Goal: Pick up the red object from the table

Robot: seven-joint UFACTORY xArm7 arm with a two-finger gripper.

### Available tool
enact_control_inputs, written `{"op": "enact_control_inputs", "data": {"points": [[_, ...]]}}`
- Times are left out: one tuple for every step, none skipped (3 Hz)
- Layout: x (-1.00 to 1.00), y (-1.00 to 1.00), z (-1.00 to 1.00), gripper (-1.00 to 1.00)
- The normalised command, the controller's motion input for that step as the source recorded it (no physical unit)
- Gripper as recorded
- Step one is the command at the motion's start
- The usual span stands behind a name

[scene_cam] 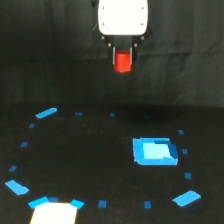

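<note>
High above the black table, near the top centre of the exterior view, the gripper hangs from its white wrist housing with the red object caught between its two dark fingers. The jaws stand clamped on the block's upper part, one finger on each flank, so the relation that matters has no offset left in it: the block sits directly in the claw's line, its lower end poking out below the fingertips and its long axis appearing roughly vertical, in line with the fingers. It looks well clear of the table; the large blue square patch lies far below and toward the exterior view's right, and small blue tape marks dot the surface around it. Judging by this, the pick looks essentially accomplished, and what remains is only to keep the grip firm while holding the block aloft, since a stubby piece pinched near its top could slip downward.
</note>
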Motion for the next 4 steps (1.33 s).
{"op": "enact_control_inputs", "data": {"points": [[-0.05,-0.05,0.1,-1.0],[-0.03,0.4,0.47,-1.0],[0.11,0.03,0.55,-1.0],[0.11,0.07,0.35,-1.0]]}}
